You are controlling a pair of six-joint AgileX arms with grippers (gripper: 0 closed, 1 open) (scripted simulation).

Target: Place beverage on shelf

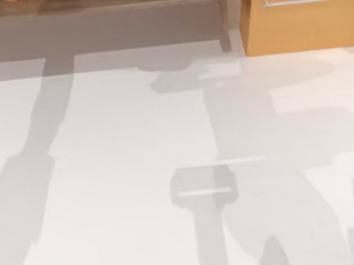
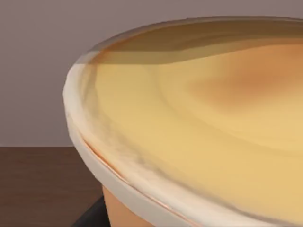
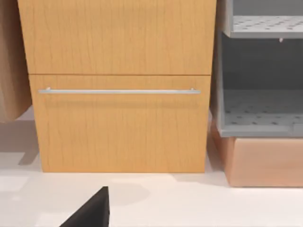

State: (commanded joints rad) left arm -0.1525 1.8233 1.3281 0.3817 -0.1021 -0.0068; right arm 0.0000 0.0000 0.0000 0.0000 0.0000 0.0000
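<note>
Looking down your left wrist, the beverage (image 2: pixel 199 127) sits close against the lens; hand grip, cannot tell.

Cup (image 2: pixel 118 213) orange-tan under a pale yellow lid (image 2: pixel 199 137) with an orange smear and whitish rim; cabinet (image 3: pixel 120 85) orange wood grain with silver handle (image 3: pixel 118 91); rack (image 3: pixel 260 71) grey, apparently dotted; shelf (image 1: pixel 106 0) light brown; table (image 1: pixel 106 178) white.

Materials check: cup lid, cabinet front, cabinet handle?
Lid: looks like smooth pale-yellow plastic, soft sheen and a whitish rim. Cabinet: orange wood, or a wood-look laminate, fine vertical grain, matte. Handle: thin silver bar, probably brushed metal.
</note>
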